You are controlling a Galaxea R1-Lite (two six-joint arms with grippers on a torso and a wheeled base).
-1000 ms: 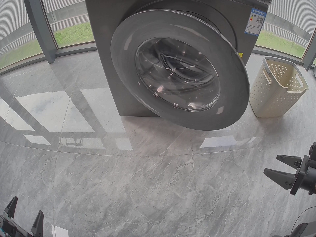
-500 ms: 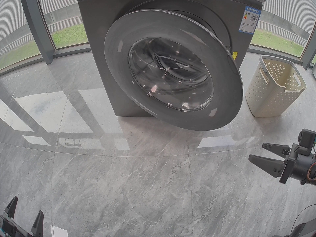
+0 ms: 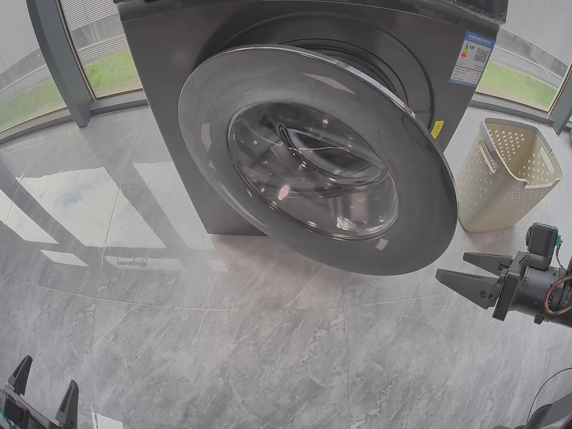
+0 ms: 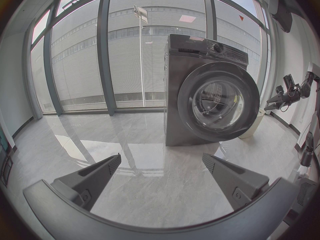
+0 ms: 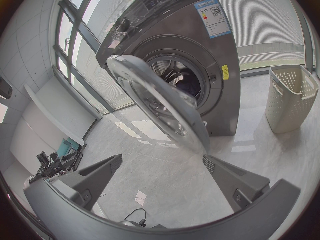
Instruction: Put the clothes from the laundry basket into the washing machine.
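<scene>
The grey washing machine (image 3: 179,78) stands ahead with its round glass door (image 3: 310,162) swung open toward me. Through the opening (image 5: 178,77) I see dark cloth inside the drum. The cream laundry basket (image 3: 506,174) stands on the floor right of the machine, and the part of its inside that shows looks bare. My right gripper (image 3: 459,269) hangs open and holds nothing, just right of the door's lower edge and in front of the basket. My left gripper (image 3: 44,379) is low at the near left, open, with nothing between its fingers.
Glossy grey marble floor (image 3: 238,341) spreads wide in front of the machine. Tall windows with dark pillars (image 3: 50,49) run behind it. A white light reflection shows on the floor near my left gripper.
The camera has moved closer, so the machine looks bigger. My right gripper has shifted left toward the door's edge, staying open. The left gripper has moved along with the camera.
</scene>
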